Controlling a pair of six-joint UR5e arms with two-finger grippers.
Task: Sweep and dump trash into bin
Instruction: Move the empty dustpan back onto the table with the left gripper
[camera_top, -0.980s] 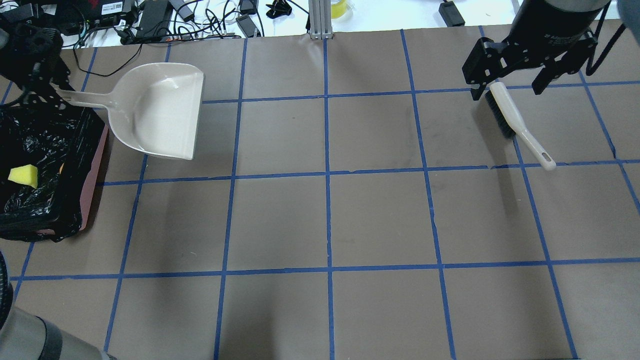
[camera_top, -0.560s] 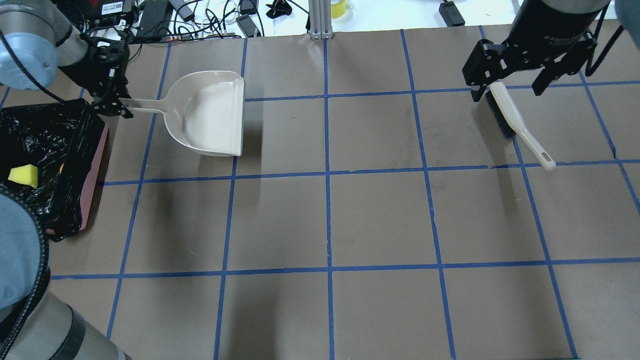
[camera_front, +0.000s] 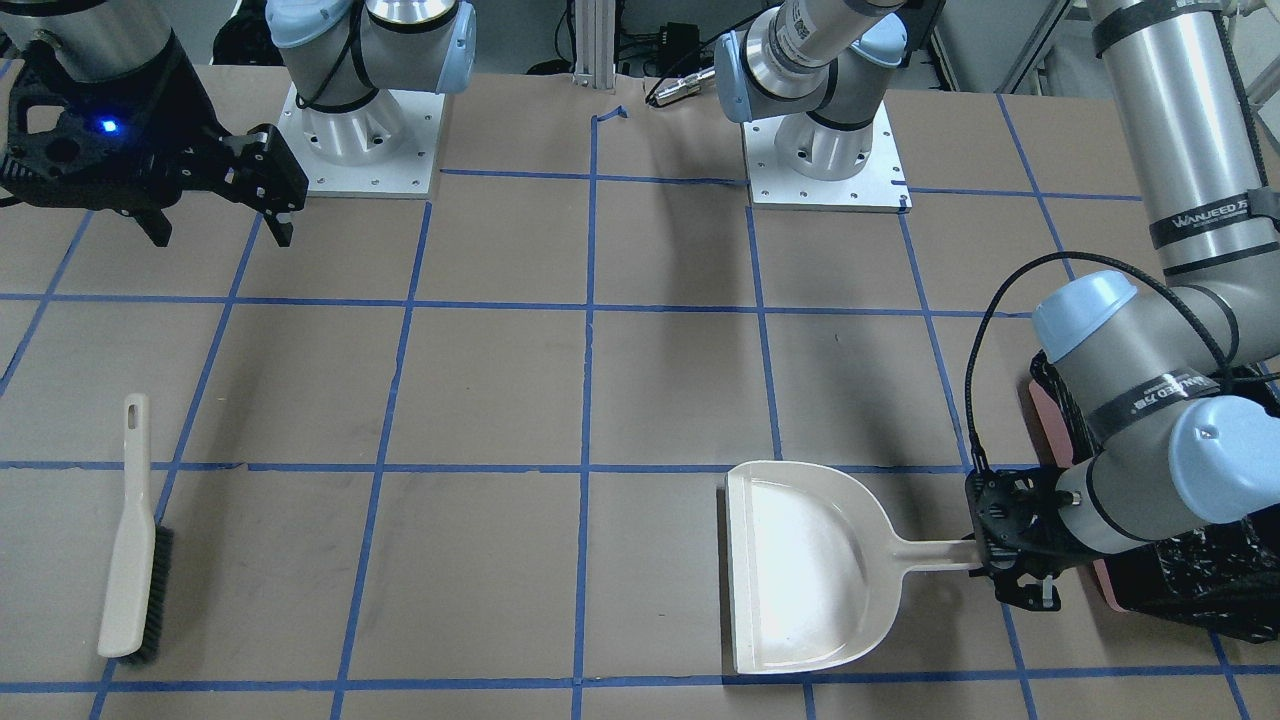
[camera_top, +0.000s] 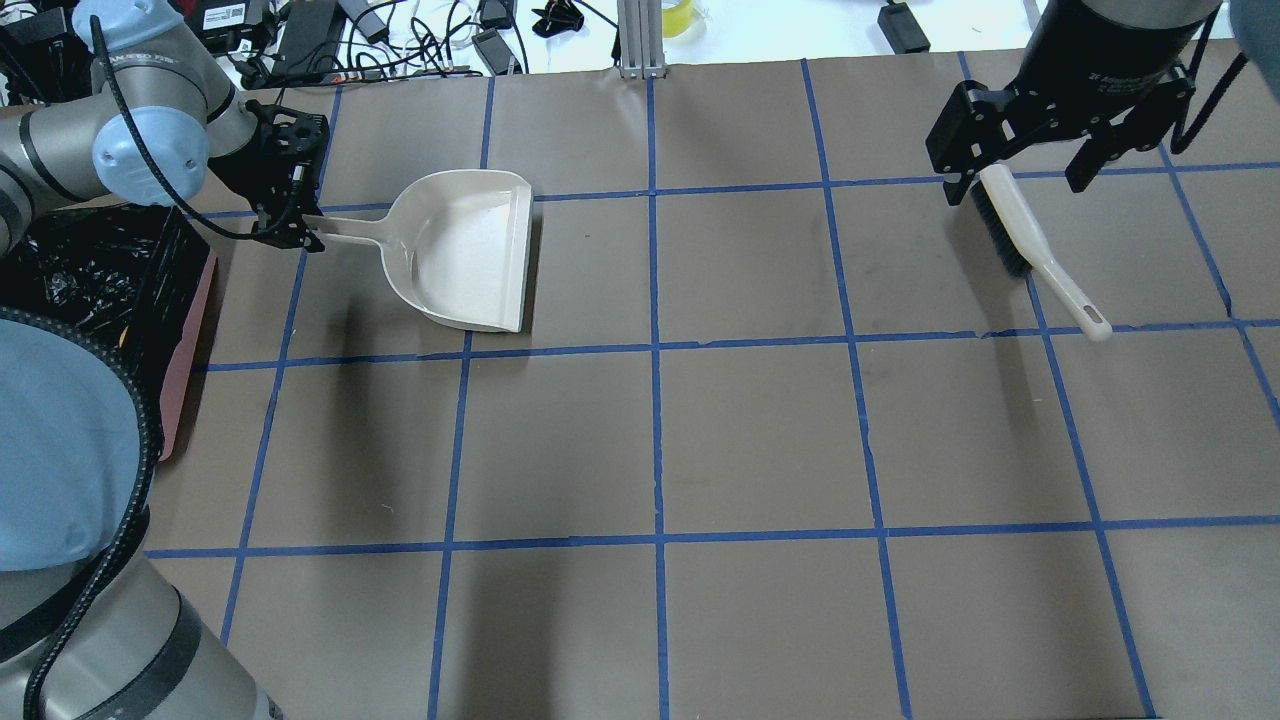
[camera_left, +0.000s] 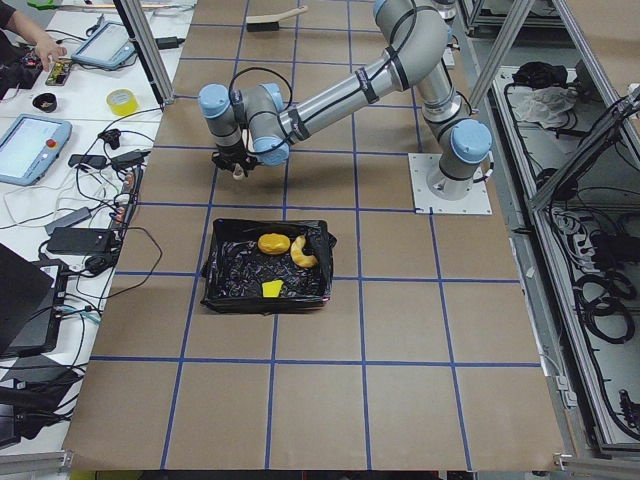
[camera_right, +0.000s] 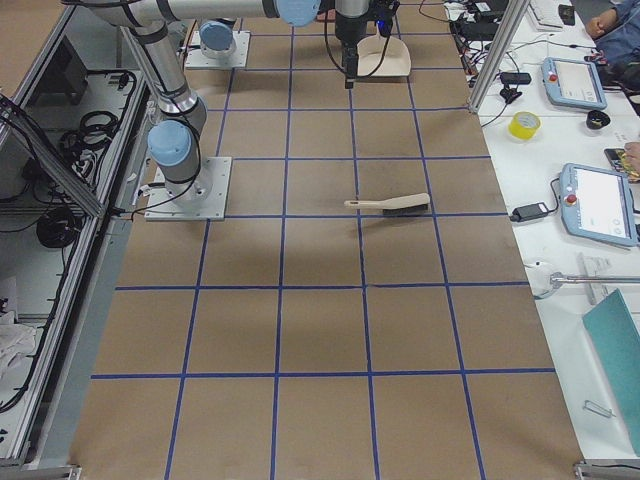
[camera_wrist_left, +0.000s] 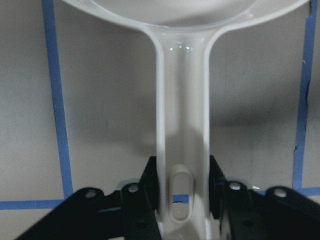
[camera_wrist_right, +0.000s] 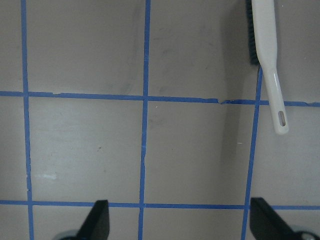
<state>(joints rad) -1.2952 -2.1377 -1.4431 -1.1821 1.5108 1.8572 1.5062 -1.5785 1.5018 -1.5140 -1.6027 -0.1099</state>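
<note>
The trash lies in the bin, a pink box with a black bag: a golden-brown oval, a curved rind slice and a yellow wedge. In the overhead view the bin is at the left edge, partly hidden by my left arm. My left gripper is shut on the handle of the empty cream dustpan, held low over the table to the right of the bin. The handle also shows between the jaws in the left wrist view. My right gripper is open and empty, raised above the brush.
The cream brush with dark bristles lies on the brown, blue-taped table at the far right. Cables and devices sit past the table's far edge. Both arm bases are bolted to the table at the robot's side.
My left arm has carried the dustpan to the right, away from the bin, and levelled it low over the table. The right arm and brush have not moved.
</note>
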